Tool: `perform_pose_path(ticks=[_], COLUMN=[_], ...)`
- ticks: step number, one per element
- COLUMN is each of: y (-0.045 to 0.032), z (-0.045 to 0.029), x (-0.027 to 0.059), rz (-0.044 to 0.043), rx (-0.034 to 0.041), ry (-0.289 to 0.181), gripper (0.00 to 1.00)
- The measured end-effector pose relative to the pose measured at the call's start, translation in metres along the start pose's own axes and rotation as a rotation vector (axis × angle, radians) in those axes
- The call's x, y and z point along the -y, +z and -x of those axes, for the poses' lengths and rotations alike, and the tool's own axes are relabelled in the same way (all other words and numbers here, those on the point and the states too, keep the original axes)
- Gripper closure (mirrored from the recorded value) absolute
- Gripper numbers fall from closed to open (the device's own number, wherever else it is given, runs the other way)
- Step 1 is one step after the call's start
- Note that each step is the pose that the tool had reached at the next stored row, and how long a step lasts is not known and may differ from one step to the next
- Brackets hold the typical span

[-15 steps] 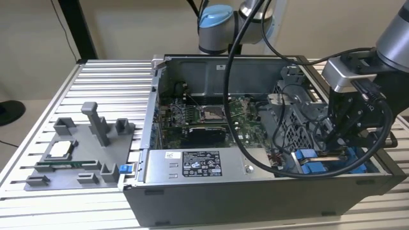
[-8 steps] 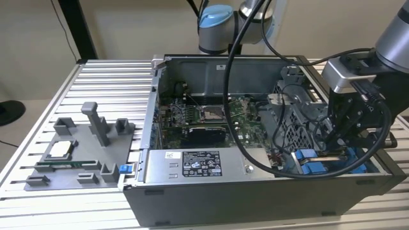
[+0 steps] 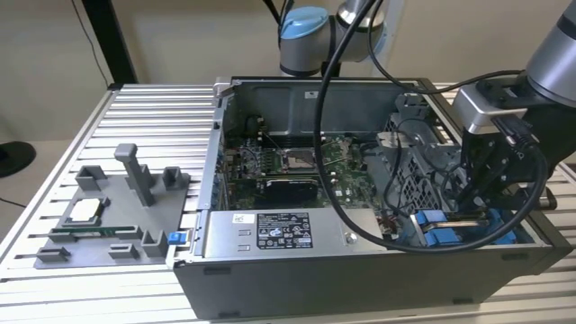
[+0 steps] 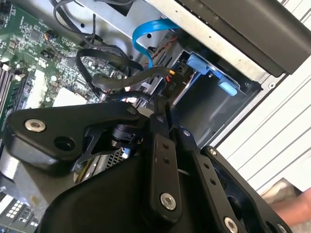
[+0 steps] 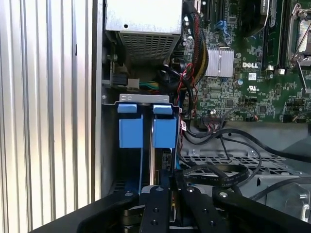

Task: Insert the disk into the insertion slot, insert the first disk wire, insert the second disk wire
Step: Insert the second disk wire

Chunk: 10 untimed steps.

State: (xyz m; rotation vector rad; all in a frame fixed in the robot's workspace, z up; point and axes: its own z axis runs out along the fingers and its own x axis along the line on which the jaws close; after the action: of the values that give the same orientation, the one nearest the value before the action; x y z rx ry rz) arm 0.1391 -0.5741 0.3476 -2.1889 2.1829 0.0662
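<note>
The open computer case [image 3: 360, 223] sits on a ribbed metal table [image 3: 144, 108]; the arm reaches down into the case's corner at the exterior view's right, and the gripper [image 3: 475, 202] hangs just above the insertion slot [image 3: 459, 229], among black cables [image 3: 360, 223] that loop across the case; whether its fingers are apart or together I cannot tell, for the black linkages hide the tips in both wrist views.

In the first wrist view the gripper [image 5: 163, 194] points straight down at the insertion slot [image 5: 146, 145]; two bright blue plastic pieces [image 5: 147, 127] stand side by side in the bay with a narrow gap between them; whether the disk is seated under them I cannot make out; a thin blue plastic edge [image 5: 141, 167] runs down beside the gap.

In the second wrist view the grey wall of the insertion slot [image 4: 209, 109] shows beyond the gripper [image 4: 158, 104], with blue tabs [image 4: 211, 73] at its rim and a light-blue flat cable [image 4: 148, 34] arching over it.

The silver labelled power-supply box [image 3: 288, 235] lies along the case's near side; the green motherboard [image 3: 288, 162] lies behind it; a perforated grey metal cage [image 3: 414, 162] stands beside the slot; on the table at the exterior view's left rests a grey fixture tray [image 3: 108, 216].
</note>
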Motion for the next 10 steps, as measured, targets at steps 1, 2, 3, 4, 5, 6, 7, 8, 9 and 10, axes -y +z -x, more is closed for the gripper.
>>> perform_pose_path(ticks=[1, 2, 3, 4, 5, 6, 7, 8, 9, 10], y=[0.0006, 0.0011, 0.0015, 0.002, 0.0024, 0.0028, 0.0031, 0.0034, 0.0038, 0.004], z=[0.0, 0.0, 0.0001, 0.0002, 0.0003, 0.0004, 0.0006, 0.0007, 0.001, 0.0011], x=[0.0, 0.0, 0.0, 0.0, 0.0, 0.0, 0.0, 0.0, 0.0, 0.0], rz=[-0.0001, -0.0001, -0.0002, -0.0002, -0.0003, -0.0004, -0.0004, -0.0005, -0.0006, -0.0006], rx=[0.0001, 0.0, 0.0001, 0.0001, 0.0001, 0.0001, 0.0001, -0.0001, -0.0003, -0.0003], ry=[0.0, 0.0, 0.001, 0.001, 0.002, 0.002, 0.003, 0.003, 0.004, 0.004], gripper=[1.0, 1.0, 1.0, 1.0, 1.0, 1.0, 1.0, 1.0, 1.0, 1.0])
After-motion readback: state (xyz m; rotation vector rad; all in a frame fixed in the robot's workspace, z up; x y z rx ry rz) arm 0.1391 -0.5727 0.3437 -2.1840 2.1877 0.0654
